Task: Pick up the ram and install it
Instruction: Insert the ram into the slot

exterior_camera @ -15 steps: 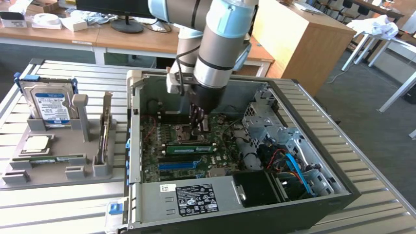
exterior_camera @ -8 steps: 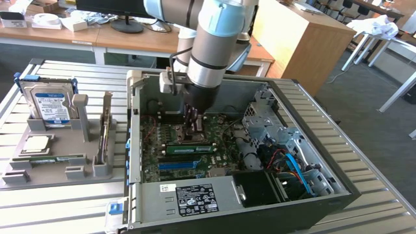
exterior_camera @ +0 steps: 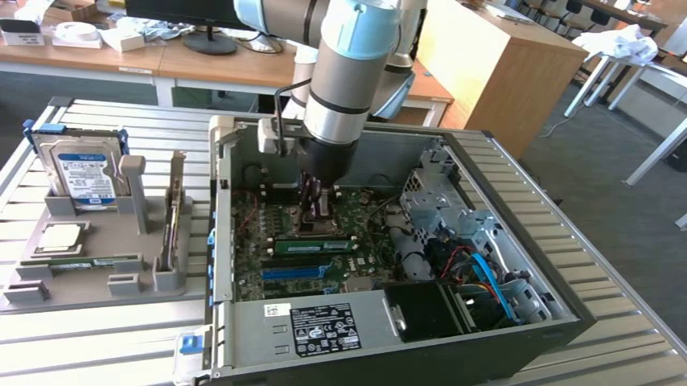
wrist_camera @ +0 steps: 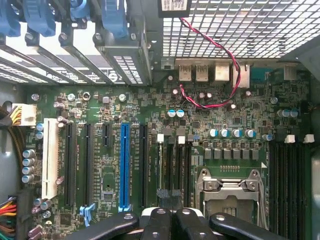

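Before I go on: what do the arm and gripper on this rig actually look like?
The arm is a thick tube: a pale blue cap over silver-grey metal, ending in a black wrist section. A black cable runs alongside it. In the wrist view the gripper shows glossy black linked fingers with round pivot bolts and a white part between them.

Lab: desks (exterior_camera: 129, 60), slatted workbench (exterior_camera: 612, 265)

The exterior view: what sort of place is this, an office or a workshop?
Probably a lab or workshop for computer assembly: an opened computer case on a slatted metal table, a hard drive in a grey holder, wooden desks behind.
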Robot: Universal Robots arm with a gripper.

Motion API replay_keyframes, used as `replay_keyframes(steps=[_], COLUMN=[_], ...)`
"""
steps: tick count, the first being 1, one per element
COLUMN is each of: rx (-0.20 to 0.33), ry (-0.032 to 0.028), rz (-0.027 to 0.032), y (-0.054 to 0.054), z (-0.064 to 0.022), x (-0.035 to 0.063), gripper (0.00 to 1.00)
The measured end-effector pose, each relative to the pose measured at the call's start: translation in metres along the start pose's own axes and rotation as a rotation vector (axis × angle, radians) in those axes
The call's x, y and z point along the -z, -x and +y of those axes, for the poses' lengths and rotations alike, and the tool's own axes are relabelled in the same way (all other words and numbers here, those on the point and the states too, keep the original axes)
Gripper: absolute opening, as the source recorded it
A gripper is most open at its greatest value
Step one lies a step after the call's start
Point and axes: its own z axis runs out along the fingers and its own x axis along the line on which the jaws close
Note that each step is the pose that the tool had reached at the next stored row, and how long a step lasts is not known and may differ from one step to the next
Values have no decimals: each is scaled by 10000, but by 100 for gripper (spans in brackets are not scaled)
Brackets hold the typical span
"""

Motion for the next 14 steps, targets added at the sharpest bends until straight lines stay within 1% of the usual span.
replay_keyframes(steps=[6, 14], rx=[-3, -2], ry=[0, 0], rz=[-1, 0], y=[0, -9], z=[27, 37], x=[-1, -2], gripper=[10, 10])
